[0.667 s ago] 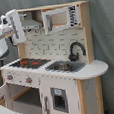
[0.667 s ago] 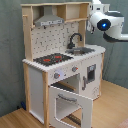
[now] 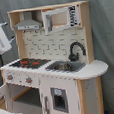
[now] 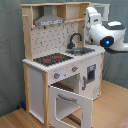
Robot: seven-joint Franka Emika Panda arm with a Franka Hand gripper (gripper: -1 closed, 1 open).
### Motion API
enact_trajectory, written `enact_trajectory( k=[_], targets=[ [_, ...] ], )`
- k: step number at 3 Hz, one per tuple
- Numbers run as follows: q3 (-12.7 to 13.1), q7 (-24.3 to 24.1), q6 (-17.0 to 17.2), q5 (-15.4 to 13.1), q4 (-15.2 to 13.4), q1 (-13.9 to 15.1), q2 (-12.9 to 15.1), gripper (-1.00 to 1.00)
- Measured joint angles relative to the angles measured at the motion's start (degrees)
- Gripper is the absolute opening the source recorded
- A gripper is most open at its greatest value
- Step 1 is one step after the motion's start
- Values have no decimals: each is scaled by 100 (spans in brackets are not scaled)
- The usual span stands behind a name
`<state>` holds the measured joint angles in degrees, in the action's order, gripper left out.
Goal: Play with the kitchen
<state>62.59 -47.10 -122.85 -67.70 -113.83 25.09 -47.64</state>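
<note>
1. Standing upright on a wooden floor [image 4: 15, 120] before a grey curtain [image 3: 106, 32]: the toy kitchen [image 3: 54, 68], white with light-wood sides, filling the middle of both exterior views.
2. Showing along the worktop a black hob with red rings [image 3: 29, 62], a steel sink [image 3: 64, 67] beside it, and a black curved faucet [image 3: 75, 50] rising at the sink's back edge.
3. Hanging under the top shelf above the hob: a grey hood [image 3: 28, 22]; backing the counter, a tile-patterned panel [image 4: 52, 42].
4. Hanging open and tilted downward in the second exterior view: the oven door [image 4: 67, 102], below the knobs [image 4: 56, 76].
5. Hovering beside the upper part of the kitchen, at the second exterior view's right: the white robot arm [image 4: 107, 32], not visibly touching anything.
6. Pointing roughly sideways, open and holding nothing: the gripper.
</note>
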Motion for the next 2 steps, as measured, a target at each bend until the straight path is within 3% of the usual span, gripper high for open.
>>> enact_trajectory(
  k=[1,2],
  targets=[
    [445,239,0,-5,-116,-46,-356,100],
    [706,346,-12,-13,-546,-233,-692,100]
  ],
)
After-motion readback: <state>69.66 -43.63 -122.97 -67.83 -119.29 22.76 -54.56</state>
